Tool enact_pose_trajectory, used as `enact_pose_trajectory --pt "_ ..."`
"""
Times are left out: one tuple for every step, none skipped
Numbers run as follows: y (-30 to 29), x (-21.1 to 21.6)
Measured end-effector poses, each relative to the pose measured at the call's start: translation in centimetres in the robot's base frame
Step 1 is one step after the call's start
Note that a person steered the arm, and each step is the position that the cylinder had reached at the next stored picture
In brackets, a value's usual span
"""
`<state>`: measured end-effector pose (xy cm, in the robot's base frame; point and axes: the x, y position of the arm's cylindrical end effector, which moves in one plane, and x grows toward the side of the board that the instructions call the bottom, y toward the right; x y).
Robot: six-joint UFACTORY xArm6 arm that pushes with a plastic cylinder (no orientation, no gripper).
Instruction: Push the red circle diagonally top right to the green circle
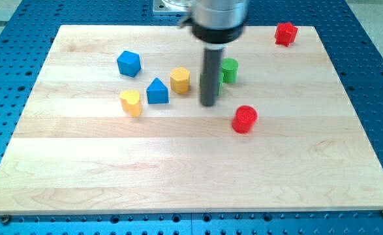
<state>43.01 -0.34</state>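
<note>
The red circle lies right of centre on the wooden board, below and to the right of the green circle. My tip is moving, grasping nothing, just left of the green circle and apart from the red one. Left sit a yellow hexagon, blue triangle, yellow heart and blue block; a red block occupies the upper right.
</note>
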Motion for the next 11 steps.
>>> enact_pose_trajectory --pt "-1.1 6.9" --pt "5.5 8.6" --pt "12.0 3.4" --pt "13.9 4.4" --pt "17.8 4.6" --pt "22.6 -4.5" --pt "22.3 -8.6" --pt "23.5 -1.5" --pt "18.0 -3.4" --pt "19.9 -9.6" --pt "15.7 -5.6"
